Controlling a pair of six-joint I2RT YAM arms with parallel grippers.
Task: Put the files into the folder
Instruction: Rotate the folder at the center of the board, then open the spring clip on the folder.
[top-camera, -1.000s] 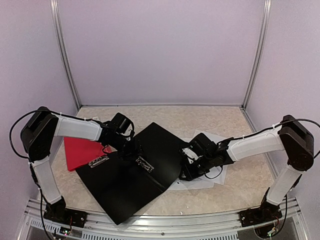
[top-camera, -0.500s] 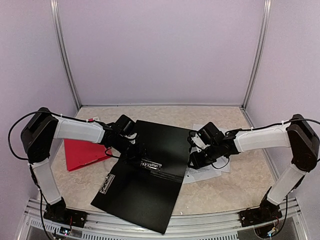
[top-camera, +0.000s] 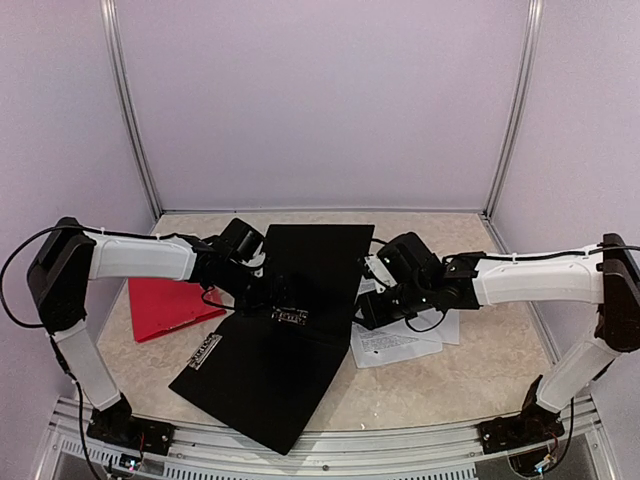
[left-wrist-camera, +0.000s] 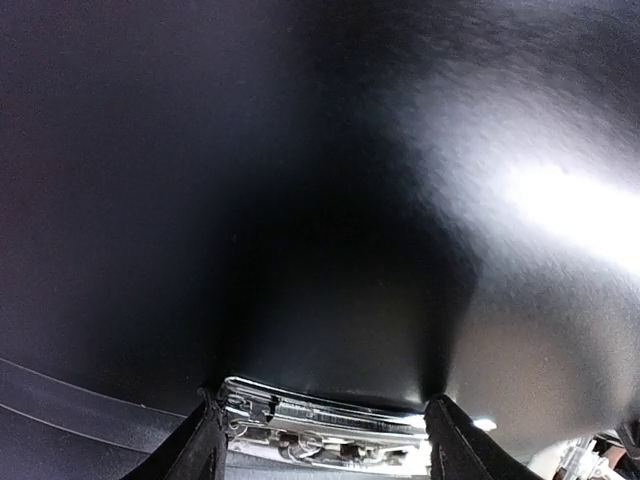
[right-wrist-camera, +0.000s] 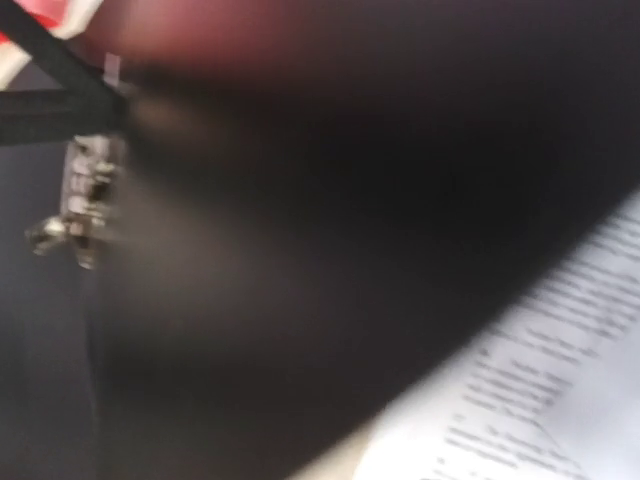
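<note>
Right now, seemingly positioning the open folder (top-camera: 300, 270) | left claw (left-wrist-camera: 318, 442) straddling its metal clip (left-wrist-camera: 330, 412), grip impossible to tell | right claw (top-camera: 372, 305) hovering at folder edge, state unclear | files (top-camera: 400, 345) lying just beside right claw on desk (top-camera: 450, 390) | next probably needing a sheet pinched.
</note>
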